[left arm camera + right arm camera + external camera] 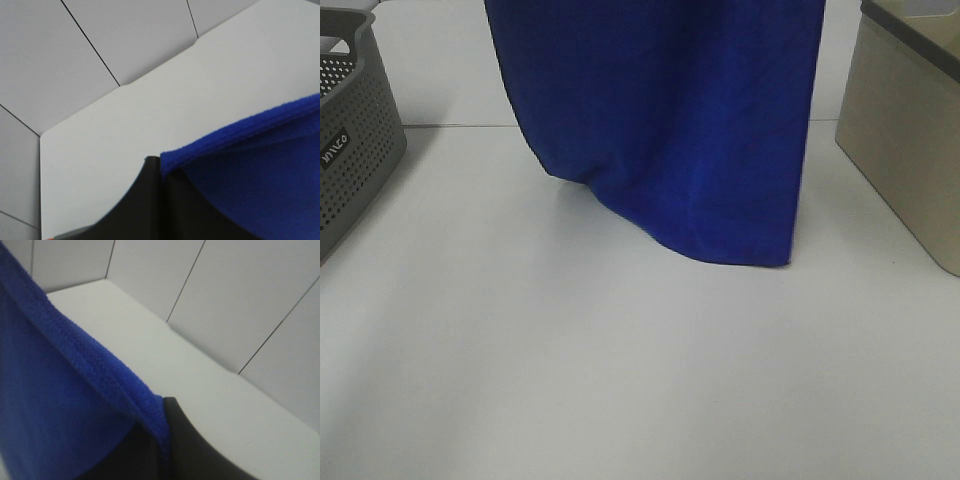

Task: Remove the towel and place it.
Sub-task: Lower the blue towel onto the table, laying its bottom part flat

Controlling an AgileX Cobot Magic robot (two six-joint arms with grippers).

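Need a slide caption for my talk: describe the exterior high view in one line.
Blue towel hangs spread over the white table, between a grey perforated basket and a beige bin.

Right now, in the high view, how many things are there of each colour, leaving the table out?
Blue: 1, the towel
Grey: 1, the basket
Beige: 1, the bin
Total: 3

The towel (pixel 670 120) is matt, fleecy cloth; the basket (pixel 350 160) is perforated grey plastic; the table (pixel 620 380) is smooth, matt white.
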